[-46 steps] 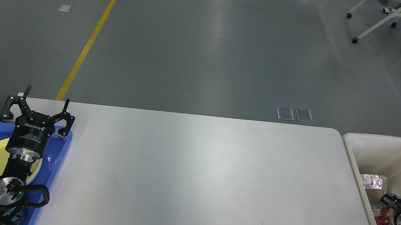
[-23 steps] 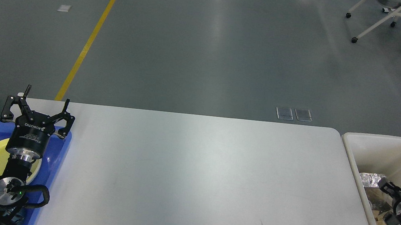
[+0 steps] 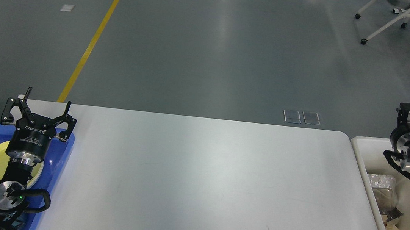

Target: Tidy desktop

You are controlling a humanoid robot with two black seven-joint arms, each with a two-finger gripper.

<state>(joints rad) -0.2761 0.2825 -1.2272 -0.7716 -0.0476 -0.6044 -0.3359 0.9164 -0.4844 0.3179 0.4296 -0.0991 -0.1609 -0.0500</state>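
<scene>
I see a grey glossy floor point(image 3: 212, 47) with a yellow line point(image 3: 95, 36) upper left. A white wheeled chair point(image 3: 396, 20) stands upper right.

My feed is bright and evenly lit from overhead. A soft pale sheen runs down the smooth matte white-grey bench point(image 3: 198, 183), and a long streak of glare lies on the glossy grey floor point(image 3: 222, 37). Shadows are faint. Focus is sharp throughout, with no visible blur.
</scene>
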